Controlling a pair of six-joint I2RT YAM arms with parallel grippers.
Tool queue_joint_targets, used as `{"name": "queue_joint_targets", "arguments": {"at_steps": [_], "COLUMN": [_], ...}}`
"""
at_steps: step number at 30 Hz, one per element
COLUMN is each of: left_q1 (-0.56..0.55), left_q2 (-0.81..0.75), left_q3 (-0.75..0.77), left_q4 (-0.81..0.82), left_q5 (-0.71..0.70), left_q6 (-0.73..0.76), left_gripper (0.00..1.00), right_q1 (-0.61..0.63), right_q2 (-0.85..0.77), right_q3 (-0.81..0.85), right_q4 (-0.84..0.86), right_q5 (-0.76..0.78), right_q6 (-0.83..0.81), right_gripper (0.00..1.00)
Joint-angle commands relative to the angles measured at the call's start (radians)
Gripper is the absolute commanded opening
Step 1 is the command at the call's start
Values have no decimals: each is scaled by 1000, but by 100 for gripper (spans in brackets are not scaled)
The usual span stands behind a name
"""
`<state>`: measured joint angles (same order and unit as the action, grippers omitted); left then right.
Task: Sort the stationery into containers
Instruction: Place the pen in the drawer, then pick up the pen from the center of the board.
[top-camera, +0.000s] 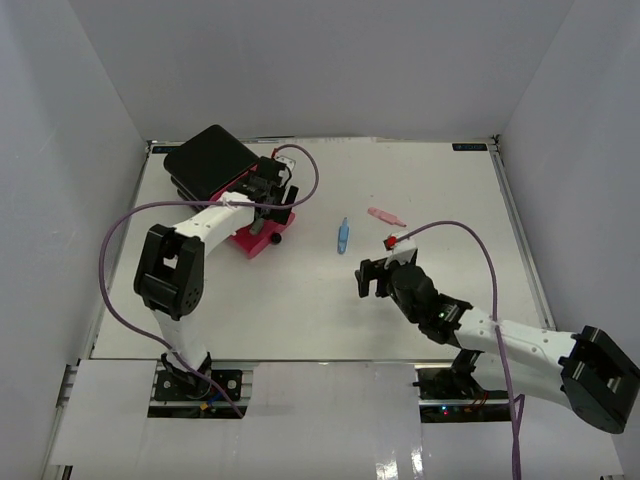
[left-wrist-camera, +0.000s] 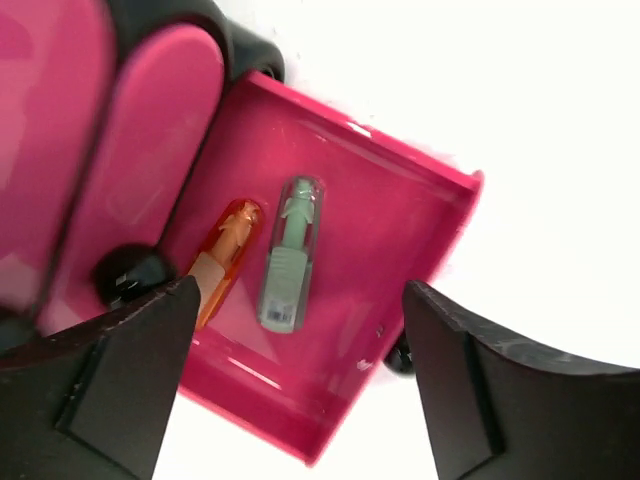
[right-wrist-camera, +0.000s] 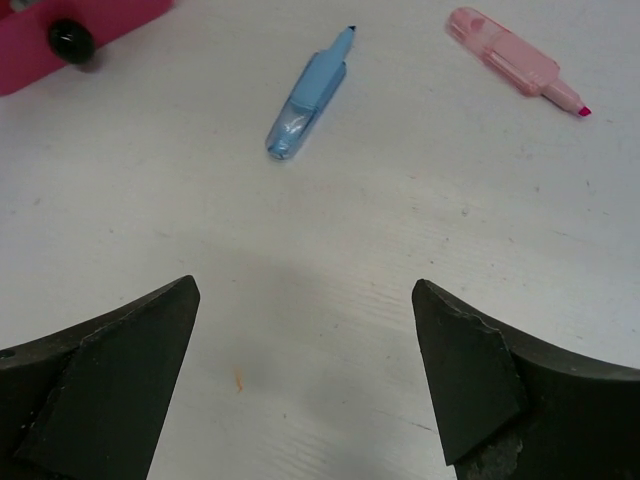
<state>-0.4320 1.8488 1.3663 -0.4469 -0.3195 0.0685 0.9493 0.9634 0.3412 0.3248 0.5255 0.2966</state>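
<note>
The right gripper (right-wrist-camera: 305, 300) is wide open and empty; it should go straight to the smooth blue pen (right-wrist-camera: 308, 95) at the top middle and pinch its round body, not the thin tip. The left gripper (left-wrist-camera: 300, 320) hangs open and empty over the shiny pink drawer (left-wrist-camera: 420, 210), where 2 more lie side by side: an orange pen (left-wrist-camera: 225, 250) and a green pen (left-wrist-camera: 290, 255).

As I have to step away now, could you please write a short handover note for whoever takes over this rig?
Left gripper: open, above the open pink plastic drawer of the black rounded box.
Right gripper: open, empty, over the white table.
Done: orange translucent highlighter and mint-green highlighter lie in that drawer.
Left: light blue highlighter and pale pink highlighter lie on the table.
</note>
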Motion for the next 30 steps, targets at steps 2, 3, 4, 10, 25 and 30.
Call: {"name": "queue_joint_targets", "arguments": {"at_steps": [2,3,4,10,25,30], "left_q1": [13,13,13,13,15,15], "left_q2": [-211,-241,-270,-480,-649,-648], "left_q3": [2,-12,-28,-217,-420,-415], "left_q4": [-10,0,11,122,263,263], "left_q5": [170,207,244,462,441,465], "left_q6": [-113,-136,-175,-266,-297,-311], "left_gripper": [97,98,98,98,98,98], "right_q1": [-76,-90,-93,-107,-130,-130], "right_q2": [139,171,202,466,934,951], "right_q3": [143,198,226,484,837,826], "right_q4": [-121,-139,-162,-231,-454,-472], "right_q5": [-22,-22,-16,-4,65,53], "right_q6": [79,96,96,90,285,308], "right_gripper": [95,96,97,95,82,78]}}
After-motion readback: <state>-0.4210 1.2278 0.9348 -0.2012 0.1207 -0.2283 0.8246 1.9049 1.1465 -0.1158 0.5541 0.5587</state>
